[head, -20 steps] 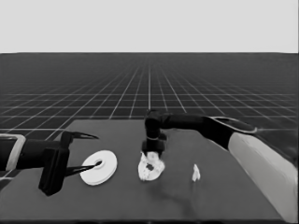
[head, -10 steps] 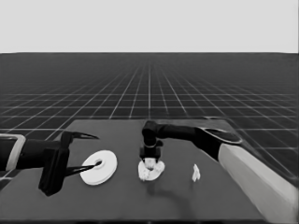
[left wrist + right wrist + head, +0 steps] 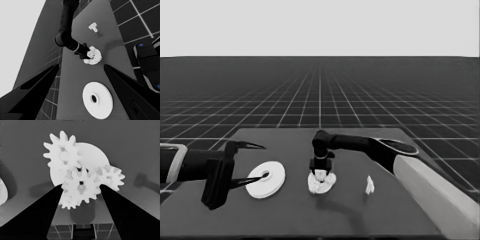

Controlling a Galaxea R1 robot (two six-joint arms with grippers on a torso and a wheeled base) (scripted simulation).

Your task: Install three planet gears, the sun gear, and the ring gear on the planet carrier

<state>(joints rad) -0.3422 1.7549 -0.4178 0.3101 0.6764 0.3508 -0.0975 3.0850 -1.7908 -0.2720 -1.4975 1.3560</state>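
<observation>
Reaching in from the right, the right gripper (image 3: 321, 171) stands over the smaller white flat round part (image 3: 93, 155) near the table's middle, its two black fingers (image 3: 42, 212) clamped on the flanks of a small white toothed gear (image 3: 81, 186) at that part's centre; three more small white gears (image 3: 62, 156) lie around it on the same part. The larger white thick-rimmed round part (image 3: 265, 179) lies apart to the left under the parked left gripper (image 3: 255, 162), whose fingers (image 3: 37, 85) are spread, and a thin white piece (image 3: 369, 185) lies on the dark table (image 3: 360, 215) to the right.
</observation>
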